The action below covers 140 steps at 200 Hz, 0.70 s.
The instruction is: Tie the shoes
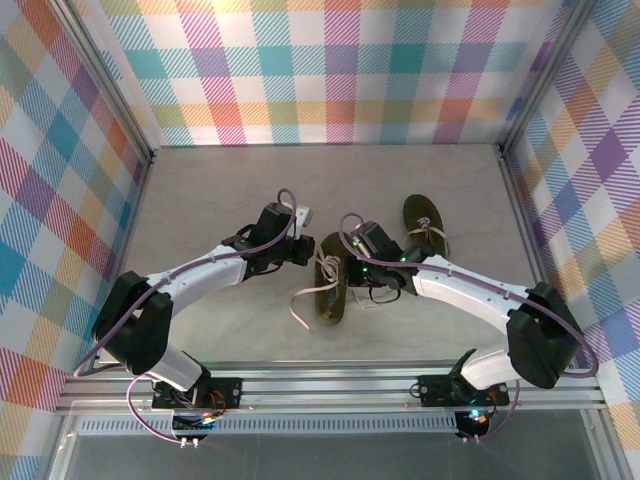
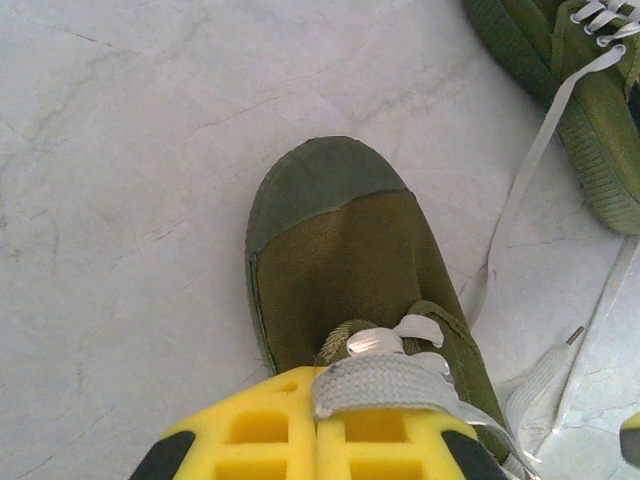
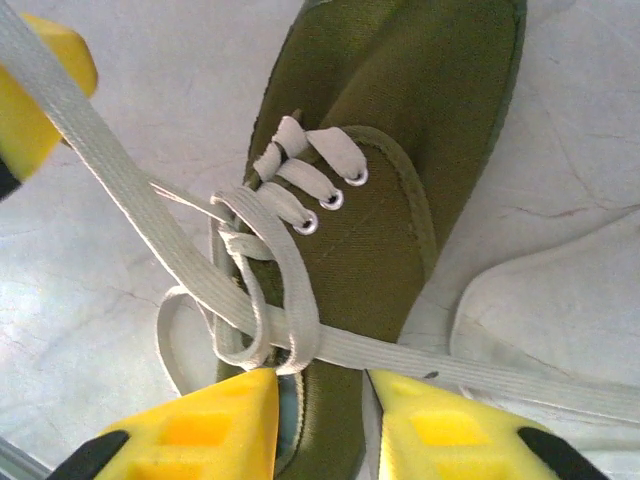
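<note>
At the middle of the worktop (image 1: pixel 200 200), shoe (image 1: pixel 330 290) between both hands | left hand (image 2: pixel 318 400) closed, pinching its flat lace (image 2: pixel 385 385) | right hand (image 3: pixel 325 385) parted over the crossing | lace limp, light, slippery; grip close to the crossing

Top cam: both arms bent inward, meeting at one shoe mid-surface.
Left claw (image 1: pixel 304 251) and right claw (image 1: pixel 350 267) sit on either side of the far end of the near shoe (image 1: pixel 330 292), an olive oval lying near-to-far. Its pale laces (image 1: pixel 300 300) are loose, trailing off its left side onto the beige surface (image 1: pixel 220 200). Second shoe (image 1: pixel 428 225) is further back and right, just beyond the right forearm, with a lace across it. Plaid walls (image 1: pixel 340 70) on three sides. An aluminium rail (image 1: pixel 330 385) at the near edge carries both bases.
</note>
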### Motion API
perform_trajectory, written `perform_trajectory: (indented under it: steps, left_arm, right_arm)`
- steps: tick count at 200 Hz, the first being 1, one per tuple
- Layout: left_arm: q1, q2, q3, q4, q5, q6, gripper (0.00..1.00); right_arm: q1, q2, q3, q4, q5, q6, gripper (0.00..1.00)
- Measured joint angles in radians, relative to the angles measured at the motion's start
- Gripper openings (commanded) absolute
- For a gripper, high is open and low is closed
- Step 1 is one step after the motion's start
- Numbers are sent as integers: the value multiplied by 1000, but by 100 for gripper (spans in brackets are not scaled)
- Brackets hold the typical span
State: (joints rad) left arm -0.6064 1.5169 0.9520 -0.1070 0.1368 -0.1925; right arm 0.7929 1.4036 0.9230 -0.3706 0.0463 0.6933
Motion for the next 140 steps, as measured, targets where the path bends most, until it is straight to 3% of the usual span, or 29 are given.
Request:
perform_trajectory:
  steps: [53,140]
  left_arm:
    - [0,0,1,0,1,0,0]
    - [0,1,1,0,4,0,0]
  right_arm:
    - [0,2,-29,79,-69,115,25]
    - [0,89,-29,141,-117,158,33]
